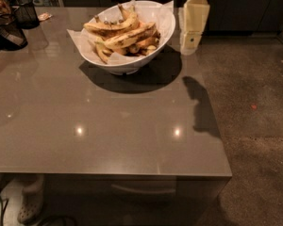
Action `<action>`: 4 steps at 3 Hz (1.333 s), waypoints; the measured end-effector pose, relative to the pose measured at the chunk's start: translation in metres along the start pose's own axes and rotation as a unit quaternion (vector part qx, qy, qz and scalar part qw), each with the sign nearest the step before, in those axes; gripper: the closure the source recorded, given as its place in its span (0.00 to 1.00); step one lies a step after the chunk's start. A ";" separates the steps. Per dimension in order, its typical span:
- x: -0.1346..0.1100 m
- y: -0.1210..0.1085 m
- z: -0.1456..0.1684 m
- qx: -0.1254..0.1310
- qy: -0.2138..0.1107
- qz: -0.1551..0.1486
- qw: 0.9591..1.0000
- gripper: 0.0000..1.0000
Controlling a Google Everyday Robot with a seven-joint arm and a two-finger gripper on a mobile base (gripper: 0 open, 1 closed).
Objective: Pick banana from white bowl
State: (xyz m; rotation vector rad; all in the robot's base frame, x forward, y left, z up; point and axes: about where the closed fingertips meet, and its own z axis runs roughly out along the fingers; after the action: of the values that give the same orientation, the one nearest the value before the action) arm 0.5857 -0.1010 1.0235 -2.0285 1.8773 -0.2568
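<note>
The white bowl [166, 30] stands at the back of the grey table, lined with white crinkled paper and piled with several bananas. The banana [129, 36], long, plump, yellow with brown speckles, lies across the top of the pile. My gripper [189, 47] hangs from the top edge of the camera view, cream-coloured and pointing down. It is just right of the bowl's rim, above the table's right edge and apart from the bananas. It holds nothing that I can see.
The grey table [108, 126] reaches to a front edge and a right edge, with speckled floor [254, 126] beyond. Black mesh baskets [25, 12] stand at the back left corner. A shoe [30, 204] shows under the table front.
</note>
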 end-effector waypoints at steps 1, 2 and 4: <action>0.005 -0.004 0.003 0.000 -0.015 0.010 1.000 0.00; -0.015 -0.026 0.008 0.004 -0.031 -0.017 0.999 0.00; -0.068 -0.067 0.026 0.003 -0.037 -0.088 0.995 0.13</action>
State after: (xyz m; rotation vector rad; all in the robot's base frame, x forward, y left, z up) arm 0.6503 -0.0267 1.0331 -2.1713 1.6527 -0.2299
